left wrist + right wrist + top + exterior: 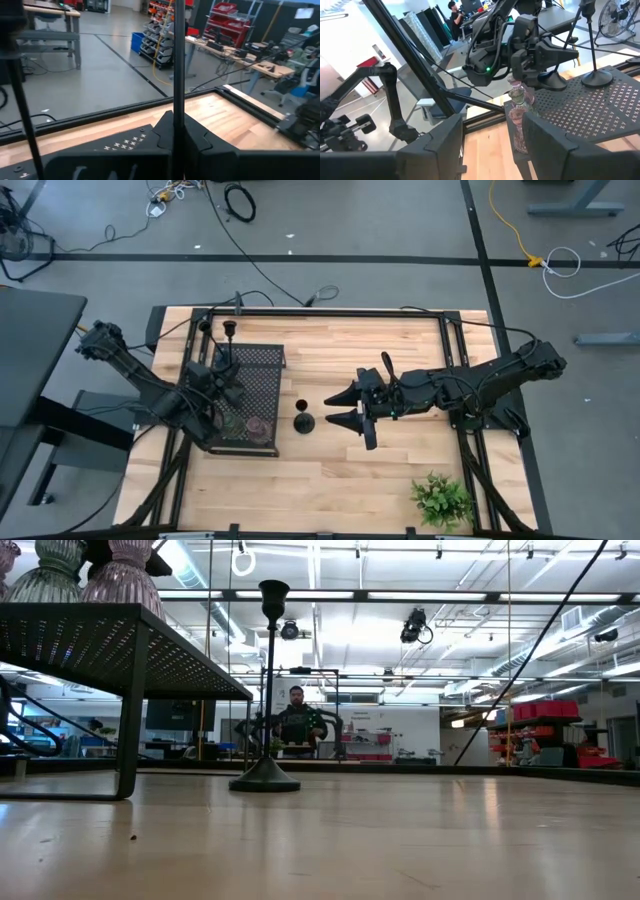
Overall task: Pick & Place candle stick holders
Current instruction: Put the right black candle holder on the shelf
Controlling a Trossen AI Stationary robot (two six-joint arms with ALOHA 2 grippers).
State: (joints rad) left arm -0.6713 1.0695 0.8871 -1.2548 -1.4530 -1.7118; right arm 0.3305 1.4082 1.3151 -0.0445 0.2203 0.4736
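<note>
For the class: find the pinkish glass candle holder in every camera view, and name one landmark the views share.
High view: pinkish glass candle holder near a corner of the black perforated stand.
Low view: top left, on the stand.
Left wrist view: not in it.
Right wrist view: centre, at the stand's edge, between the right tool's fingers.
Shared landmark: the stand, in all four views.

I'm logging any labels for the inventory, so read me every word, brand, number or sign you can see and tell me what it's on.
No text can be read in any view.
Black stand: only a perforated pattern, no lettering.
Black holder on the table: no markings.
Glass holders on the stand: no markings.
Room signs and bins behind the table: too small and blurred to read.
</note>
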